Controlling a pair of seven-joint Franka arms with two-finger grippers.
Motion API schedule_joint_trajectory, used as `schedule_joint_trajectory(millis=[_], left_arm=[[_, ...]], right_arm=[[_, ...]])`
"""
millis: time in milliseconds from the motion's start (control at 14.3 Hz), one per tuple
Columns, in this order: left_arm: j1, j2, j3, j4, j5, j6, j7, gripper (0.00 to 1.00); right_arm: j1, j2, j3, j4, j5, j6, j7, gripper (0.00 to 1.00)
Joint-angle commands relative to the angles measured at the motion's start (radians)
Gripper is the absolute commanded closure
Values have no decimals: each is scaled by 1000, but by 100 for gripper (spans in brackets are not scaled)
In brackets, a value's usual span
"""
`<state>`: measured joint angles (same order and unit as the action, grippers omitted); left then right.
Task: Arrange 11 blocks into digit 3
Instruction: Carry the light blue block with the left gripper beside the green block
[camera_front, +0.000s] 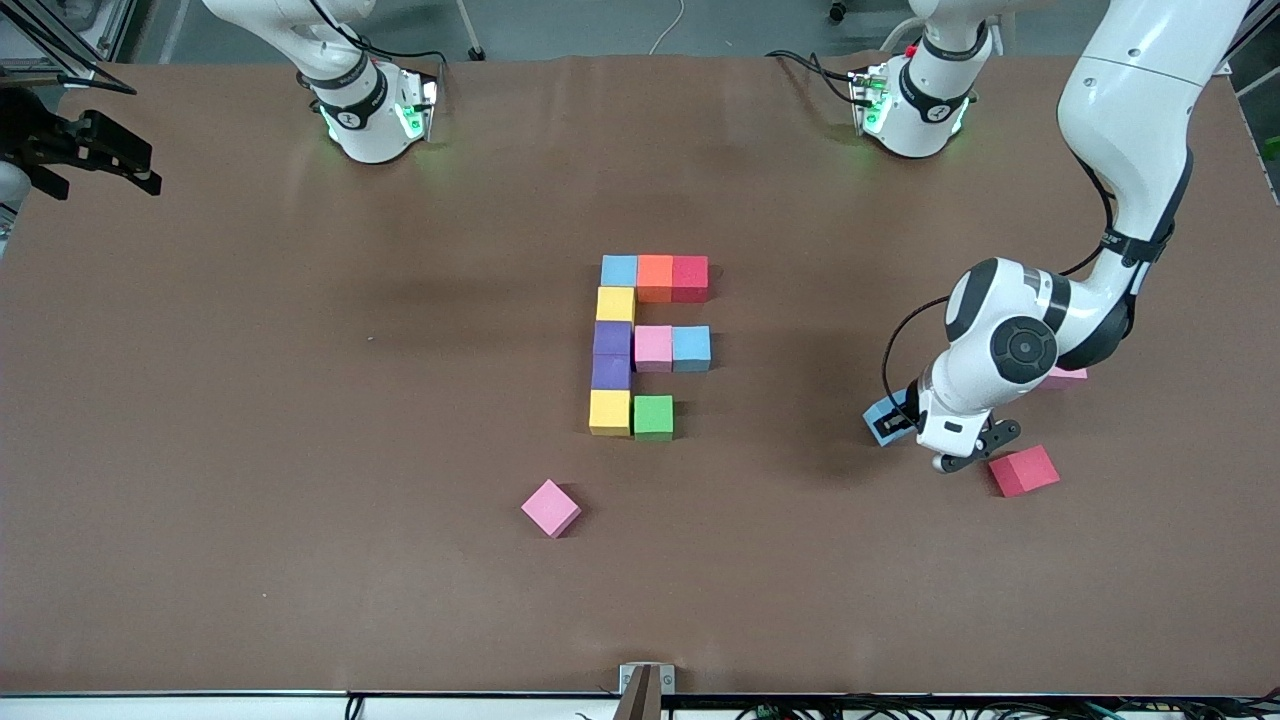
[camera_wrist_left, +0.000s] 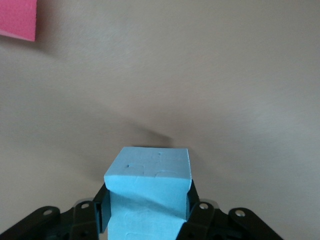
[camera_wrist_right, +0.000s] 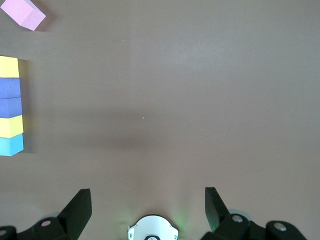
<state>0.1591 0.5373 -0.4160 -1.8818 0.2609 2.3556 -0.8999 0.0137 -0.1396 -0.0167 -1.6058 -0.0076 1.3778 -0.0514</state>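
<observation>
Ten blocks in unfinished digit 3, left gripper apparently clamped on blue block, right gripper waiting, fingers apart.

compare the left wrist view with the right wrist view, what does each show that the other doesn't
Only the left wrist view: the left gripper shut on a blue block, and a red block lying apart on the table.

Only the right wrist view: the right gripper open and holding nothing, one edge of the digit 3 with yellow, purple and blue cubes, and a loose pink block.

Both: the brown table.
</observation>
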Motion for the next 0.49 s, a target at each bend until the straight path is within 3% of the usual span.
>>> schedule_joint_trajectory(millis=[0, 419], left_arm=[[-51, -1, -20, 119, -2, -108, -140, 78], [-268, 147, -18, 392, -45, -171, -545, 87]], right_arm=[[-6, -17, 3, -13, -3, 1, -7, 0], [-4, -17, 3, -13, -3, 1, -7, 0]])
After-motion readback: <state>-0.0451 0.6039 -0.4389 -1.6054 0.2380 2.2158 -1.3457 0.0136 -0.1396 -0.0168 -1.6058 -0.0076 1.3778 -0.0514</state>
